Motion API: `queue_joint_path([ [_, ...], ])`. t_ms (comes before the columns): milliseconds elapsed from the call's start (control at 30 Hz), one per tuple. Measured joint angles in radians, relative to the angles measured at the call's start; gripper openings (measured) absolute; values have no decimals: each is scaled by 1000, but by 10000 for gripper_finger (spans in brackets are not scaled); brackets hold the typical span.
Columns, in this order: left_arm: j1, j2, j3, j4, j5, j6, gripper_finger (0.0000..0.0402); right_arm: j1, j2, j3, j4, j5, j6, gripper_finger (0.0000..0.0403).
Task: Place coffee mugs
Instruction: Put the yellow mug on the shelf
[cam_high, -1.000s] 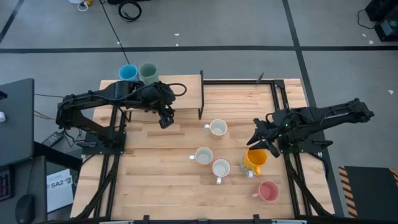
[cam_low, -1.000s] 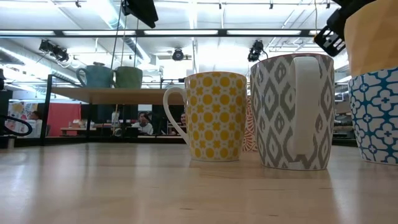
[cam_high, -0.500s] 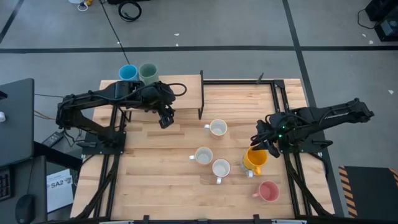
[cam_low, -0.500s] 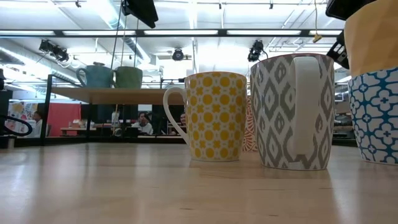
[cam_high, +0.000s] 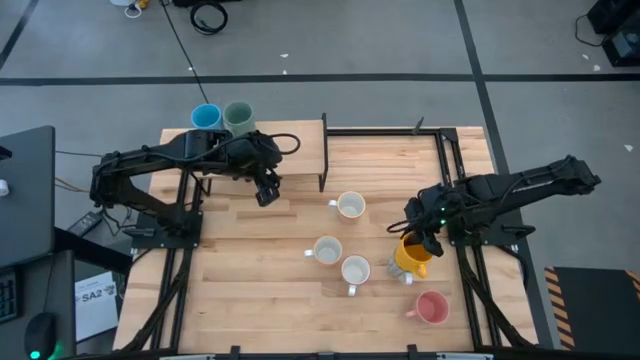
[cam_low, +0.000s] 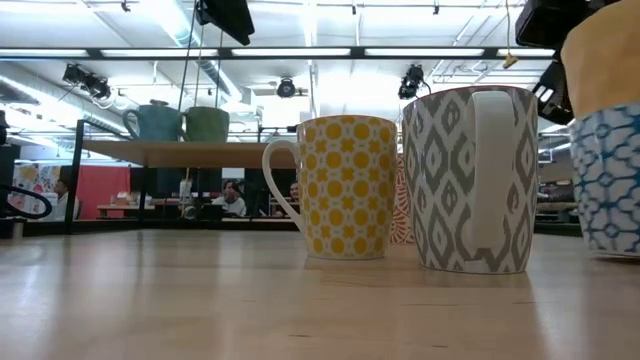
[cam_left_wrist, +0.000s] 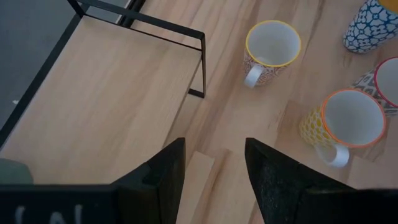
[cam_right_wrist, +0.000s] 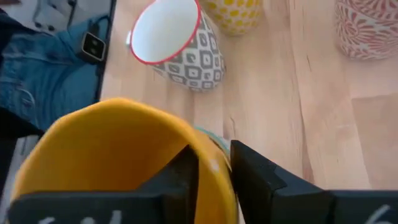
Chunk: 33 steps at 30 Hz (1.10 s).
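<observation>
The table (cam_high: 260, 290) is pale, smooth wooden planking with visible grain and a soft sheen, and the raised shelf (cam_left_wrist: 93, 106) is the same light wood edged with thin matt black metal rods. The coffee mugs look like glazed, glossy ceramic: the orange-yellow mug (cam_high: 410, 257) at about four o'clock on the table is plain and shiny, while the yellow-patterned mug (cam_low: 345, 185) and the grey-patterned mug (cam_low: 470, 180) carry smooth printed glaze. The right gripper (cam_right_wrist: 211, 168) and left gripper (cam_left_wrist: 211, 180) have matt dark plastic-looking fingers.
</observation>
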Motion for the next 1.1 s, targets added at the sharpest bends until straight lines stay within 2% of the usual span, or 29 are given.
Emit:
queue_joint_path([
  [300, 0, 0, 0, 0, 0, 0, 174, 0, 31, -2, 5, 7, 0, 30],
  [567, 0, 1, 0, 1, 0, 0, 174, 0, 30, -2, 15, 6, 9, 38],
  [733, 0, 1, 0, 1, 0, 0, 174, 0, 30, -1, 40, 5, 11, 30],
  [900, 0, 1, 0, 1, 0, 0, 174, -1, 30, 53, 33, 9, 69, 30],
  [1000, 0, 1, 0, 1, 0, 0, 174, -2, 30, 104, 29, 43, 105, 33],
  [1100, 0, 1, 0, 2, 0, 1, 174, -3, 30, 152, 34, 121, 123, 34],
])
